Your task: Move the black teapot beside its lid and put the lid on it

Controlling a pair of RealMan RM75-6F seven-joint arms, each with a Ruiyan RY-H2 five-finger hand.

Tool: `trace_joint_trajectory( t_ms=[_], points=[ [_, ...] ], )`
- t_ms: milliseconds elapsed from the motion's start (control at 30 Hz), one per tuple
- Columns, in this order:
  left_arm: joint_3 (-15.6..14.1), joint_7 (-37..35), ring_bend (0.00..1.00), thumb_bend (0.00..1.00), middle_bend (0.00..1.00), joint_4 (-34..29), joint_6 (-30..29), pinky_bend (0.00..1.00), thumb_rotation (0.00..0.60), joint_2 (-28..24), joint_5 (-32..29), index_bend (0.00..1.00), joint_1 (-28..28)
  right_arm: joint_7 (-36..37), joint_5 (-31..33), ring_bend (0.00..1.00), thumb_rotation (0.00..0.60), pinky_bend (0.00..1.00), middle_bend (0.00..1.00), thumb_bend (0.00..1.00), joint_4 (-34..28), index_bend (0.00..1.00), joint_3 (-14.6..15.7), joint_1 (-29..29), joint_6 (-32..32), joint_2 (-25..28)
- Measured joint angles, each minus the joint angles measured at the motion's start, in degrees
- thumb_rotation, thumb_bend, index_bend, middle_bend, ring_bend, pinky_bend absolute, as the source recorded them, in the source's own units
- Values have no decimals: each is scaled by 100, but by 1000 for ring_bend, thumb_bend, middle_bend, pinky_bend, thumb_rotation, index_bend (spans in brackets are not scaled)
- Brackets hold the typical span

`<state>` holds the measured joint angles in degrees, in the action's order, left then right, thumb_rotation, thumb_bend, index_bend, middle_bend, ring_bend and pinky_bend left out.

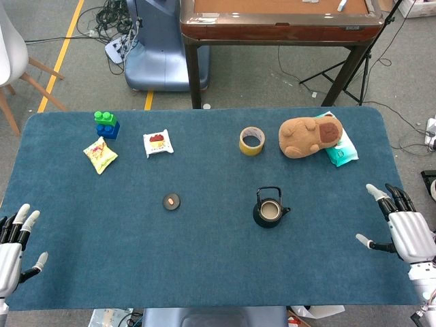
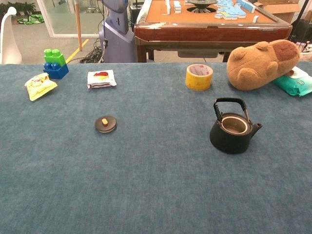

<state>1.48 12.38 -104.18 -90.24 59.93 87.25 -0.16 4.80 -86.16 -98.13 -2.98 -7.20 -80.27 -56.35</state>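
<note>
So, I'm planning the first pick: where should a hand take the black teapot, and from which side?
Probably by the handle, which stands upright over the open top of the black teapot, leaving room for fingers beneath. Come from above with the right hand, which is nearer. The spout points toward that hand, so a side grasp looks awkward.
</note>
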Motion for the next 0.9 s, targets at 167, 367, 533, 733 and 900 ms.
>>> trace_joint_trajectory(
  t_ms=[167, 367, 533, 733, 900],
  points=[
    [10, -43, 0, 281, 0, 26, -18, 0, 600, -2, 1, 85, 4, -15, -12, 0, 600, 30, 189, 35, -19, 93, 9, 5, -2, 11],
    [-8, -66, 0, 281, 1, 39, -40, 0, 600, -8, 0, 85, 33, -18, -39, 0, 600, 30, 189, 35, -41, 92, 15, 14, -22, 29],
    [-2, -110, 0, 281, 0, 61, -71, 0, 600, -21, 8, 85, 48, -6, -68, 0, 600, 30, 189, 35, -73, 93, 28, -29, 55, 74],
    [-11, -121, 0, 281, 0, 78, -83, 0, 600, -23, -14, 85, 74, 33, -137, 0, 600, 30, 192, 35, -91, 93, 67, -162, 333, 129],
    [-16, -149, 0, 281, 0, 95, -137, 0, 600, -18, -15, 85, 115, -44, -137, 0, 600, 30, 200, 63, -162, 118, 27, -451, 722, 176]
  ],
)
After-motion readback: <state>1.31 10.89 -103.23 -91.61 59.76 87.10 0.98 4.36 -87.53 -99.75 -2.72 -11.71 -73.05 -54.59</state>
